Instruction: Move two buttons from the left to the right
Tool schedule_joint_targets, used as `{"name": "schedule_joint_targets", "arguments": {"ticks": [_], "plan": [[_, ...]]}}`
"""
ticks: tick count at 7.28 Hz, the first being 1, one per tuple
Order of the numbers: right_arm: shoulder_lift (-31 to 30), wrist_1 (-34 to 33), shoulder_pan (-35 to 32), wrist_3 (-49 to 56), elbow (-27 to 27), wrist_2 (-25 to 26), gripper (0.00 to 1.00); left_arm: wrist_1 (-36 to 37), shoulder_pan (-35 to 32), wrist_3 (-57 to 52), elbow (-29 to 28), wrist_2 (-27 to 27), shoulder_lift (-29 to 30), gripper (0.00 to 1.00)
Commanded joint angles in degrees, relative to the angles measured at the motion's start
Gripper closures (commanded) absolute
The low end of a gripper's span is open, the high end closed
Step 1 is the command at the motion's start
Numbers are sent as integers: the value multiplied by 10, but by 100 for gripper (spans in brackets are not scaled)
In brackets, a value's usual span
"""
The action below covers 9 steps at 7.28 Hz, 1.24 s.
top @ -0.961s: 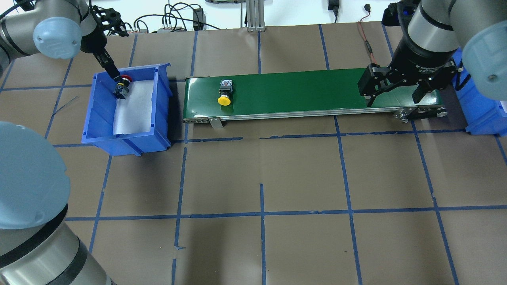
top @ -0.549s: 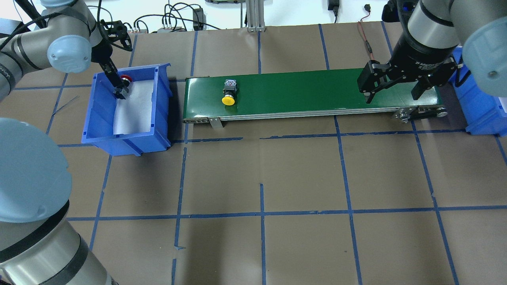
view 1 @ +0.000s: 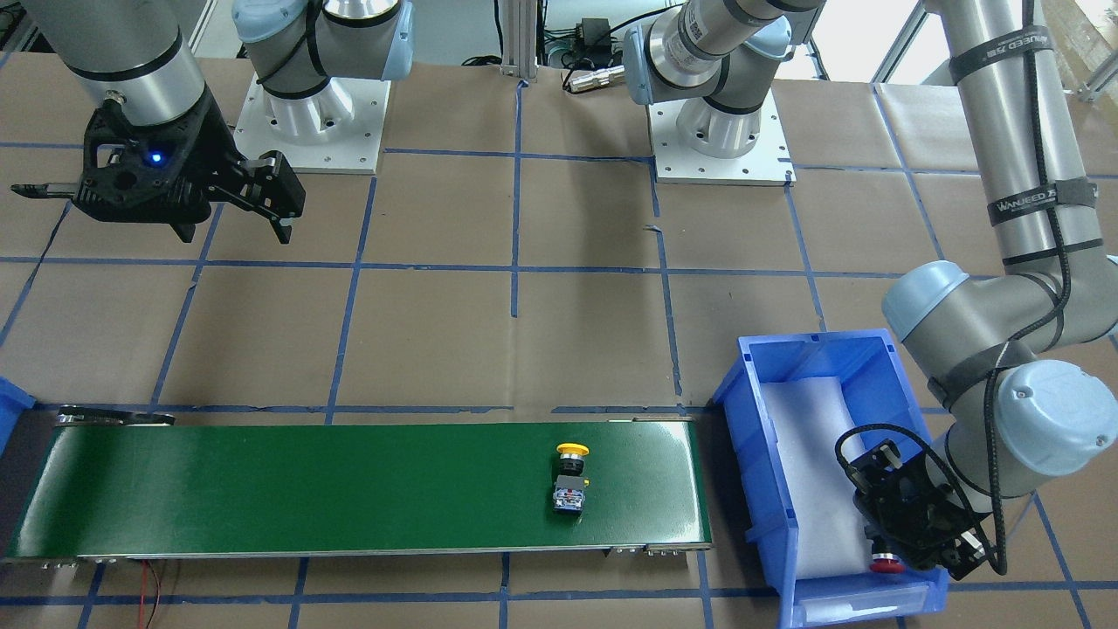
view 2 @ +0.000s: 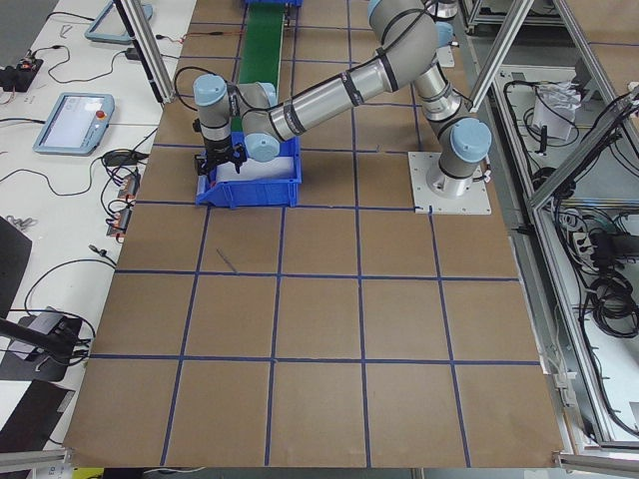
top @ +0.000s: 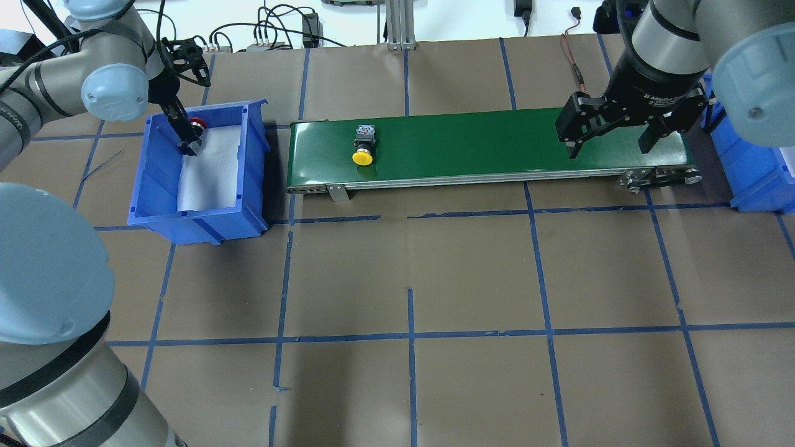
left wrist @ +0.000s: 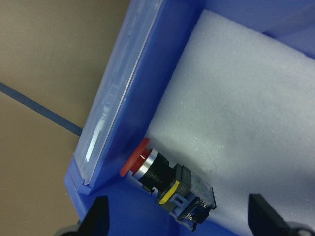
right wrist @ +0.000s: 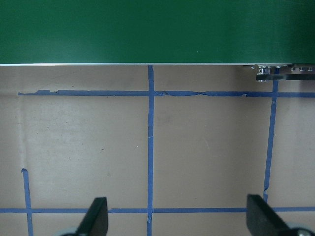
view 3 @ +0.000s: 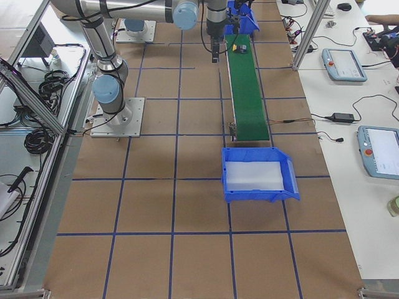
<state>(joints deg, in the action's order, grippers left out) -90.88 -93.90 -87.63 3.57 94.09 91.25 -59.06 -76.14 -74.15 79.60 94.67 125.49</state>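
Red button [left wrist: 167,184] lies in the blue bin [top: 199,220], below the released left gripper [left wrist: 179,223]; yellow button [top: 363,150] on the green conveyor belt; right gripper [top: 608,149] released.

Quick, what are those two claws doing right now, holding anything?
Left gripper: open; the red button lies loose in the blue bin.
Right gripper: open, empty.

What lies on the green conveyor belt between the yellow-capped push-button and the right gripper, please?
Nothing: the overhead view shows only bare green conveyor belt between the yellow-capped push-button and the open right gripper at the belt's other end.
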Motion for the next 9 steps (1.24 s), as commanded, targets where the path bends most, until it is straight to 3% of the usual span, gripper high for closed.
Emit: {"name": "schedule_joint_targets", "arguments": {"ticks": [1,9], "plan": [[1,-1,0,0,2,2,0,1,0,10,6,-2,4,1],[3,2,-1,-5,-13,0,0,1,10,22,13,-15,14,2]]}}
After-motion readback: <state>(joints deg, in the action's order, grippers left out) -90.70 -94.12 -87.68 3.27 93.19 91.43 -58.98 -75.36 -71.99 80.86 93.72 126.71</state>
